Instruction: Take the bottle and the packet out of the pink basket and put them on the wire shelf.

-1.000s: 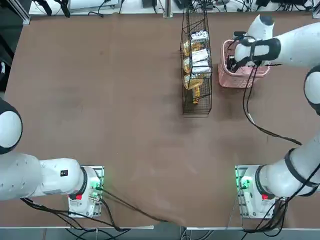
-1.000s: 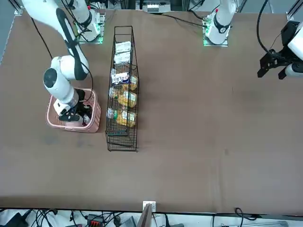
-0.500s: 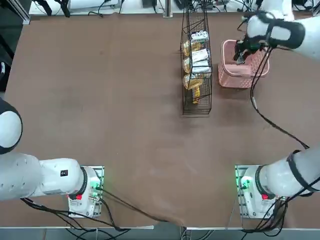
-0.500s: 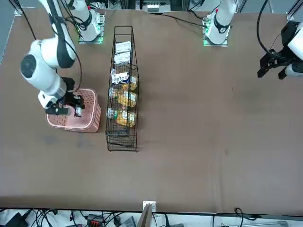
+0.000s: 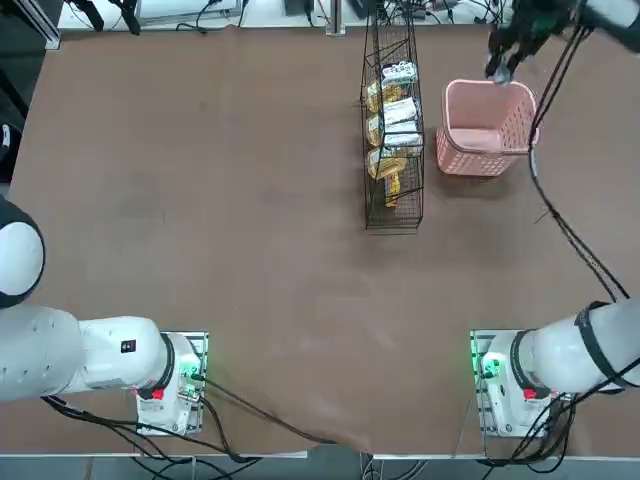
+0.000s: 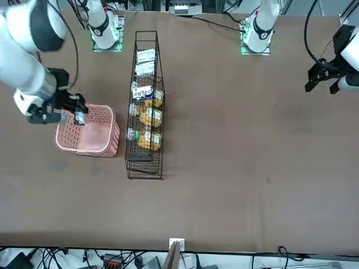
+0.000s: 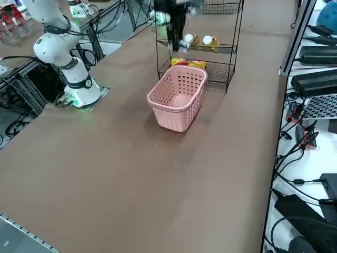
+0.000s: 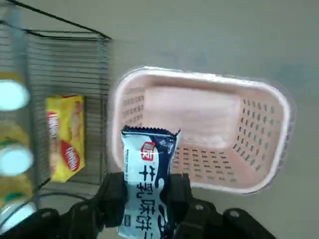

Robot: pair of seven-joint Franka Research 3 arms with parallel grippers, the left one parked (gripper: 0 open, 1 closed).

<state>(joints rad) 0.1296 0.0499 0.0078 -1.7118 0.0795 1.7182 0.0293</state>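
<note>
My right gripper (image 8: pixel 148 196) is shut on the packet (image 8: pixel 148 172), a white and dark blue wrapper with dark print, held upright between the fingers. The gripper (image 6: pixel 77 114) hangs high above the pink basket (image 6: pixel 84 145), over its end nearer the wire shelf (image 6: pixel 145 168). In the top view the gripper (image 5: pixel 501 62) shows past the basket's (image 5: pixel 485 160) far edge. The basket's (image 8: pixel 259 169) inside shows nothing. Amber bottles (image 6: pixel 147 117) with white caps (image 7: pixel 188 39) lie on the shelf's (image 7: pixel 221 79) tiers.
The black wire shelf (image 5: pixel 393 215) stands right beside the basket (image 7: pixel 174 118), holding white packets (image 5: pixel 400 110) and a yellow box (image 8: pixel 65 137) on its lowest tier. A cable trails from the right arm across the table (image 5: pixel 560 235). Bare brown table surrounds both.
The right gripper has risen out of the basket with the packet in it, almost straight up.
</note>
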